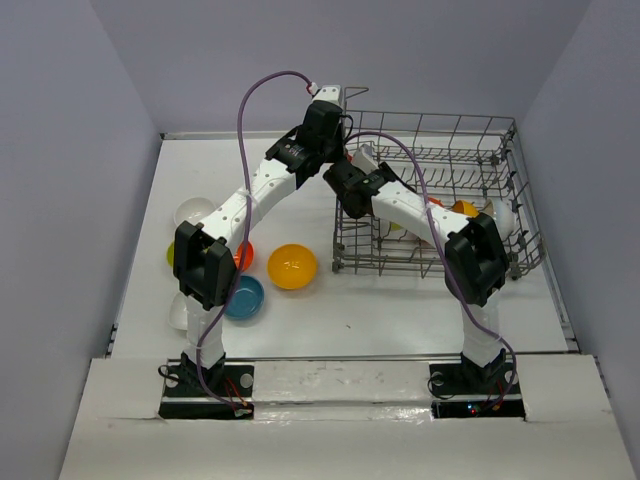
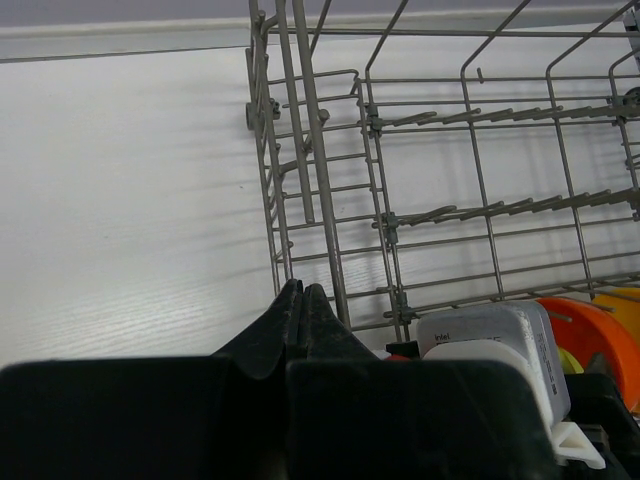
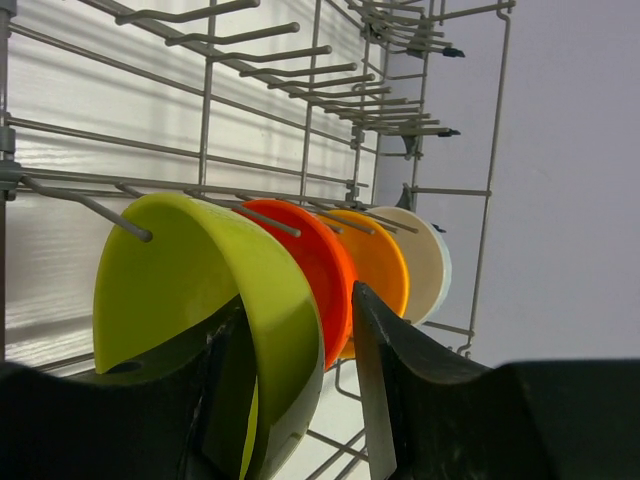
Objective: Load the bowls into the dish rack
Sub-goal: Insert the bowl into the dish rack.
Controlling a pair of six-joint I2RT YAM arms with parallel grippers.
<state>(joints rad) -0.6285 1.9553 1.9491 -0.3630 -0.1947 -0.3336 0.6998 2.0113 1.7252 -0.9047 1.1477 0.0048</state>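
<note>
Dish rack point(image 1: 430, 128), a large rectangular grey metal wire basket with upright tines and tall grid sides, stands on the white counter point(image 1: 380, 310). Inside it, four glossy round bowls sit on edge along one row of tines.

Nearest is a lime green bowl point(image 3: 170, 270), whose wall passes between the right fingers point(image 3: 368, 320). Just beyond the fingertips, close together, come a red-orange bowl point(image 3: 310, 250), an orange-yellow bowl point(image 3: 380, 262) and a cream-white bowl point(image 3: 425, 262). The right fingers stand partly apart, one inside the green bowl and one outside with a clear gap to its rim. They clamp nothing, and the bowl rests against the tines.

The left fingers point(image 2: 302, 300) are pressed tight together and empty. The rack's corner wires rise just ahead of their tips; whether they touch cannot be told.

Well away from both pairs of fingers, on the counter left of the rack, lie more bowls. These include a loose orange-yellow bowl point(image 1: 292, 266), a blue bowl point(image 1: 243, 297) and a white bowl point(image 1: 195, 212). Others are partly hidden under the left arm point(image 1: 245, 205).

This looks like the letting-go step for the green bowl. The next move likely calls for drawing the right fingers straight back out without hooking the rim or a tine. After that a loose bowl needs fetching, and the left fingers would have to open first.
</note>
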